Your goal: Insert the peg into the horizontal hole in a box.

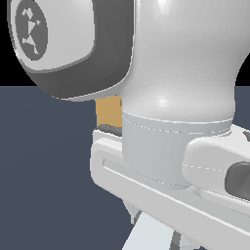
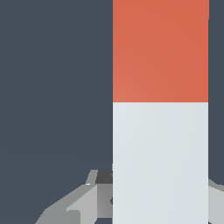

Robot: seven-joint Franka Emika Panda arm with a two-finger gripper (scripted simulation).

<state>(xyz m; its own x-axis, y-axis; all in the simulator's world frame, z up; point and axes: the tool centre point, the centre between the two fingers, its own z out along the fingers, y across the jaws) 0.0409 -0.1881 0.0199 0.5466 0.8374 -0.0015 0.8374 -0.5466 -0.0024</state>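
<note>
Peg (image 2: 160,131) fills the wrist view, orange-red end away from the hand (image 2: 160,201), whose fingers flank the grey section; looks pinched. Box (image 1: 108,110) barely visible behind the arm; hole hidden. Judged: carrying stage; next, align with the hole.

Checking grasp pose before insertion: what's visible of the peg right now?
The peg fills the wrist view as a straight, flat-faced bar: an orange-red section meeting a pale grey-white section at a sharp line, matte and unmarked. Both ends run out of frame. The gripper sits around its pale part, with grey fingers beside it; contact isn't clearly visible. The exterior view shows only a pale sliver.
</note>
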